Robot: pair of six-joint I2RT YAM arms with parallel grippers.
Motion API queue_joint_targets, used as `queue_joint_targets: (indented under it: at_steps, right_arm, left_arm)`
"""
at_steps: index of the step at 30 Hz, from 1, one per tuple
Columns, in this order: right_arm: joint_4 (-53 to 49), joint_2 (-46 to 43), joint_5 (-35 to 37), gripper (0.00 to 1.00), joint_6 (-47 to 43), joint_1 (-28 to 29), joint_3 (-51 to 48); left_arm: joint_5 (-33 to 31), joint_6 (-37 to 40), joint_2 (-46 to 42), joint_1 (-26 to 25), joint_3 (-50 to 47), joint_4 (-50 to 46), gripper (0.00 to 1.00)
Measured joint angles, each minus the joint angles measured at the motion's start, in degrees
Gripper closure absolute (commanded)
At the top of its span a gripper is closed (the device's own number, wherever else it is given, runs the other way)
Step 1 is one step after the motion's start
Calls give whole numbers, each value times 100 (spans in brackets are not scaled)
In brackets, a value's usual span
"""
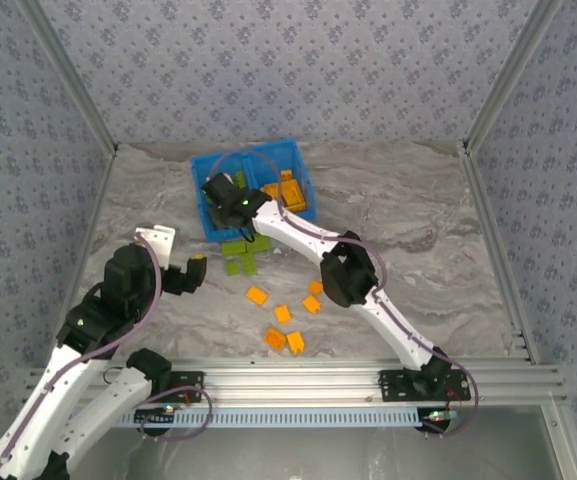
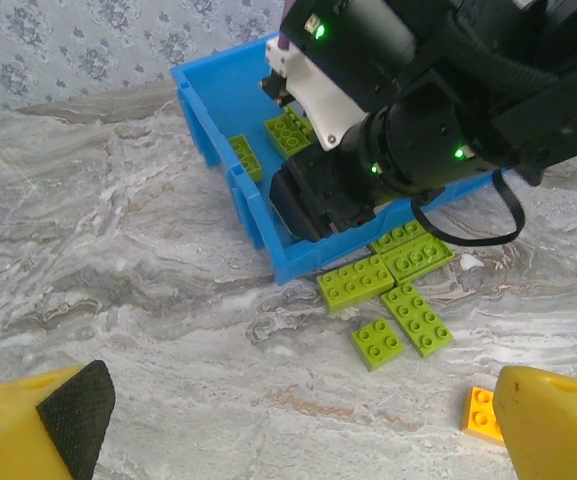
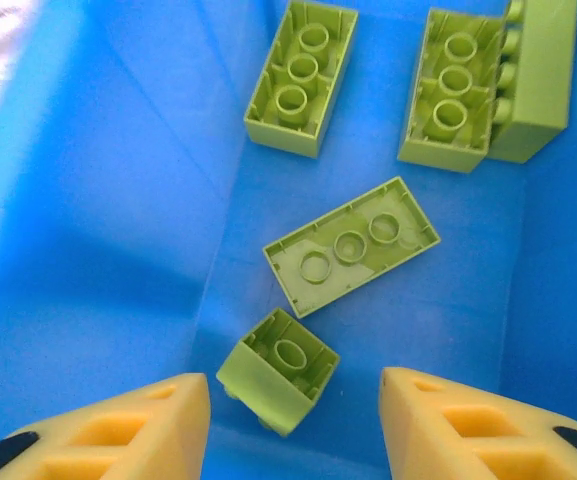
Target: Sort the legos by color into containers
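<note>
The containers are the two halves of one blue bin (image 1: 238, 152). My right gripper (image 3: 293, 400) hangs open over the left half (image 3: 118, 200). A small green lego (image 3: 278, 370) sits tilted between its fingers, touching neither. Three more green legos (image 3: 350, 245) lie upside down on that floor. Orange legos (image 1: 290, 190) fill the right half. On the table, green legos (image 2: 388, 285) lie just in front of the bin, and orange legos (image 1: 283, 314) are scattered nearer the arms. My left gripper (image 2: 303, 420) is open and holds nothing, high over bare table left of them.
The right arm (image 1: 348, 270) reaches diagonally across the middle of the table, above the scattered orange pieces. One orange brick (image 2: 480, 413) lies by my left gripper's right finger. Metal frame rails (image 1: 488, 230) edge the marble table (image 1: 418, 200).
</note>
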Motion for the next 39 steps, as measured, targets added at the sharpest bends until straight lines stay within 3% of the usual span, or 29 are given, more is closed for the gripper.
queue_joint_targets:
  at_steps: [3,8,14,16,23,32,39]
  right_arm:
    - [-42,-634,4,50,2,11,-442]
    - [295,-2804,92,45,37,11,-2376]
    - [870,-5375,326,15,319,-20,-4771]
    - [879,-5777,350,9,501,-74,-5217]
    - [715,-6175,411,3,1067,-229,-6402]
    - [588,-6712,273,3,1257,-560,-6699]
    - [601,-6946,164,2,1314,-730,-6870]
  left_arm:
    - [39,-356,90,0,-70,37,1]
    - [411,-1340,654,0,-411,306,1]
    - [730,-2149,2441,0,-507,509,2]
    - [798,-2262,3099,0,-420,514,8]
    - [925,-2557,4621,-2,101,791,20]
    - [841,-2824,5816,-2,490,1182,29]
    - [704,-3008,6107,-48,501,1237,55]
